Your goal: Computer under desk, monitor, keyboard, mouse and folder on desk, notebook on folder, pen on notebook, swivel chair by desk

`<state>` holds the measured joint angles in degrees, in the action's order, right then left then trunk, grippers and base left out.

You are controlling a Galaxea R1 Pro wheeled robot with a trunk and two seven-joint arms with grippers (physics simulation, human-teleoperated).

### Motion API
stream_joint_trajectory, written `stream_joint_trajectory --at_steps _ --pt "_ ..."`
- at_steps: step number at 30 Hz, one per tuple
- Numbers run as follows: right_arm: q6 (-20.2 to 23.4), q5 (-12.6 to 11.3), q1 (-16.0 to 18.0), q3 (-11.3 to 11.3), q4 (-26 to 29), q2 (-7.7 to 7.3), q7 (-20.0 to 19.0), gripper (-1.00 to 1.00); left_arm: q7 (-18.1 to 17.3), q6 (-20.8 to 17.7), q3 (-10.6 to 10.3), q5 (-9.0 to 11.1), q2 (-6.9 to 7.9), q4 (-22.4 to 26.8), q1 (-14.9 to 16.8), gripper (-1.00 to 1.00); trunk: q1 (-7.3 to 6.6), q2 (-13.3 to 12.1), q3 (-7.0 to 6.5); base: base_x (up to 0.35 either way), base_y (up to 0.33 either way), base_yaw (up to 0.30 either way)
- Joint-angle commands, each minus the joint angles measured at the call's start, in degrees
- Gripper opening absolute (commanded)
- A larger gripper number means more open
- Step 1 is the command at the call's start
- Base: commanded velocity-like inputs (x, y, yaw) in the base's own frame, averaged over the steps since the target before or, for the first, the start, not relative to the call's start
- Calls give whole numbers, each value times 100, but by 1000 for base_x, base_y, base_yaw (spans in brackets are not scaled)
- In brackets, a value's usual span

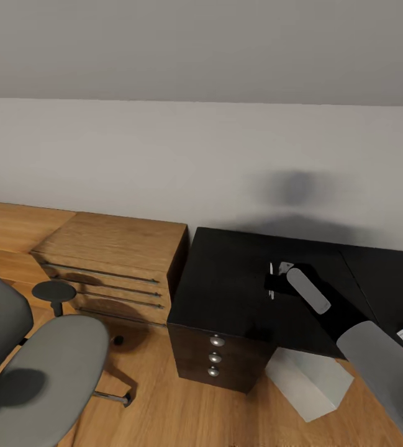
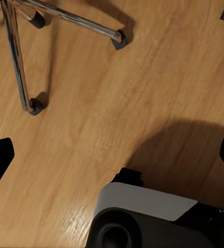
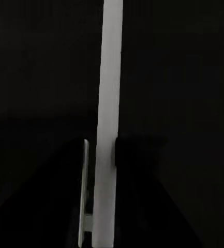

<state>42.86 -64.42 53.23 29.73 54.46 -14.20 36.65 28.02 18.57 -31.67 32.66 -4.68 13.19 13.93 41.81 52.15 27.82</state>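
Swivel chair (image 1: 33,366) left of desk (image 1: 226,292); computer (image 1: 310,385) under desk

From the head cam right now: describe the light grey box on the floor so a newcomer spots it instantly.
Start at the glossy black desk against the wall, right of the wooden drawer chest. Look under its front edge, just right of the dark cabinet with three round knobs. The computer stands there on the wood floor: a plain pale box with no knobs or marks, unlike the dark cabinet beside it.

White pen (image 3: 107,129) upright above glossy black desk (image 1: 226,292) — pinched in right gripper (image 1: 274,280).
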Motion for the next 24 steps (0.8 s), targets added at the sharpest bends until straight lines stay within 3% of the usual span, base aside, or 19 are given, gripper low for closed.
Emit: stream_joint_trajectory --at_steps 1,7,11,17,24 --pt "-11 -74 7 17 16 -46 57 -100 28 22 -50 48 -1 0 4 100 -22 -37 -12 0 0 -249" --pt "-14 -82 10 1 30 -172 64 -100 28 23 -50 48 -2 0 4 100 -154 -278 -120 0 0 -256" --pt "-23 -81 11 -23 31 -243 84 -100 28 23 -50 48 1 0 4 100 -154 -278 -120 0 0 -261" --pt "-129 -72 8 -126 25 -513 98 -100 37 24 -42 56 10 -3 4 100 -154 -278 -120 0 0 -262" --pt "-144 -60 9 -141 -3 -564 97 -100 36 20 -42 52 11 -9 4 100 -154 -278 -120 0 -148 -266"
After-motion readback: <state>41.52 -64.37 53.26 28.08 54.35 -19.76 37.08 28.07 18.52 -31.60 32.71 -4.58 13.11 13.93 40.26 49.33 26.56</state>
